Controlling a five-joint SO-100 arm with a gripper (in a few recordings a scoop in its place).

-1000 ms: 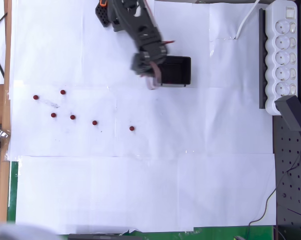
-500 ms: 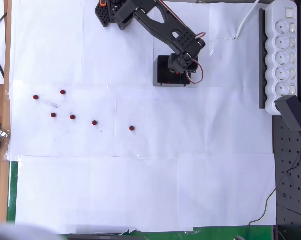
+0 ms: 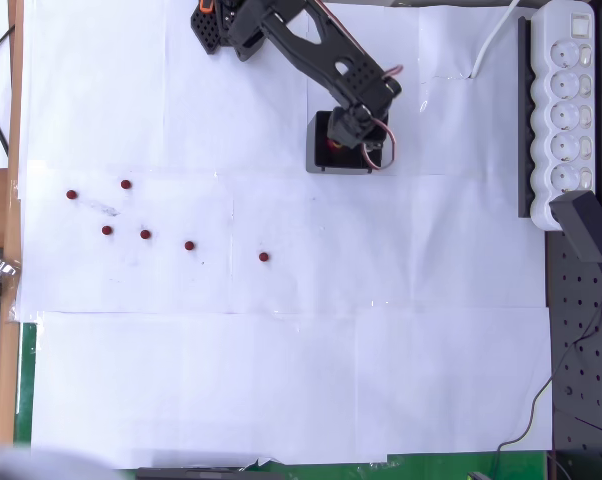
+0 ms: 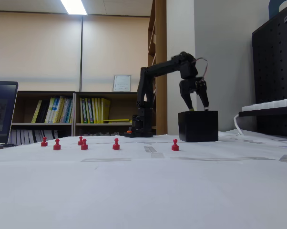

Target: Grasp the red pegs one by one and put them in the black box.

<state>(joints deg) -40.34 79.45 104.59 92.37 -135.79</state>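
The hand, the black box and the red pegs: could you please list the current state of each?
hand: open, fingers pointing down just above the box.
black box: upright on the paper; red visible inside from overhead.
red pegs: six standing upright on the paper, apart from the box.

Top-down overhead; low tabletop side view.

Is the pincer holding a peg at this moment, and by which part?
Nothing is held. In the fixed view the pincer hangs open just above the black box, its fingers apart with nothing between them.
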